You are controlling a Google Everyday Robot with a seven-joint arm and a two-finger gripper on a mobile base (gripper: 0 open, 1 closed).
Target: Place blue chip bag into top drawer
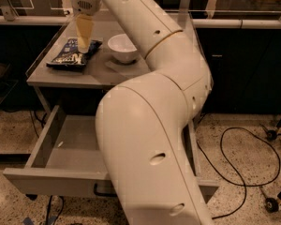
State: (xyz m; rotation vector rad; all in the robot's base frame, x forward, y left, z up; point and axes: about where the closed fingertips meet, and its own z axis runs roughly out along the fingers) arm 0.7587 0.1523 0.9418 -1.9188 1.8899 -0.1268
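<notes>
The blue chip bag [71, 55] lies flat on the left part of the grey table top [107, 74]. My gripper [84, 47] hangs down at a slant from the wrist at the top of the view, its tip at the bag's right end; I cannot tell whether it touches the bag. The top drawer [47, 139] below the table is pulled open towards the camera. Its inside shows bare grey, with the dark handle [102, 191] on the front panel. My large white arm hides the drawer's right half.
A white bowl [122, 48] stands on the table just right of the bag. A black cable [246, 172] loops on the speckled floor at right, near caster wheels [271, 135]. A rail and dark cabinets run behind the table.
</notes>
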